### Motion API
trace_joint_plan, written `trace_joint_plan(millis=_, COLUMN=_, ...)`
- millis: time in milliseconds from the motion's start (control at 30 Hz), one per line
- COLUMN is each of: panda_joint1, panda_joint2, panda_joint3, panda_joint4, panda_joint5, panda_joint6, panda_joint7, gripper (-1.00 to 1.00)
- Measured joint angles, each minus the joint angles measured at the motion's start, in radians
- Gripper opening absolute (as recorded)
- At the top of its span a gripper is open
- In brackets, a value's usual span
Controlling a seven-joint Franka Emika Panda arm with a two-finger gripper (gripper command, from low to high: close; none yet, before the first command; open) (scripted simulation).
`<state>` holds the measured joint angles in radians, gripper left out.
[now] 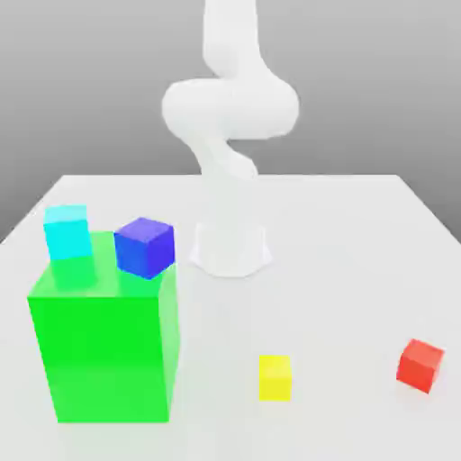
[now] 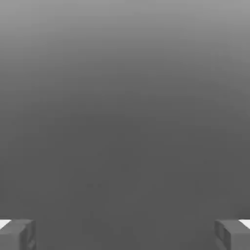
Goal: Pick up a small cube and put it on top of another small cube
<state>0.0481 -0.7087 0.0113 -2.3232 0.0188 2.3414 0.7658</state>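
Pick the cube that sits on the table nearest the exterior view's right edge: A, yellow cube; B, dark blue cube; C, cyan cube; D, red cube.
D: the red cube lies on the table, farther right than the yellow cube.

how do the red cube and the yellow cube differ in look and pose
The red cube is red; the yellow cube is yellow. The red cube sits turned at an angle to the exterior view, while the yellow cube faces it nearly square. Both are small, plain and on the table.
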Motion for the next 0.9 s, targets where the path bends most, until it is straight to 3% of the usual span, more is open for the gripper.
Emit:
trace_joint_plan(millis=500, panda_joint1=0.236, panda_joint2=0.548, panda_joint3=0.156, panda_joint4=-0.139, panda_joint5=0.047, panda_joint6=0.249, panda_joint7=-0.157, gripper=0.0)
trace_joint_plan(millis=767, panda_joint1=0.379, panda_joint2=0.844, panda_joint3=0.21, panda_joint4=-0.213, panda_joint5=-0.084, panda_joint6=0.381, panda_joint7=-0.128, gripper=0.0)
trace_joint_plan(millis=900, panda_joint1=0.44, panda_joint2=0.991, panda_joint3=0.171, panda_joint4=-0.212, panda_joint5=-0.176, panda_joint6=0.471, panda_joint7=-0.076, gripper=0.0)
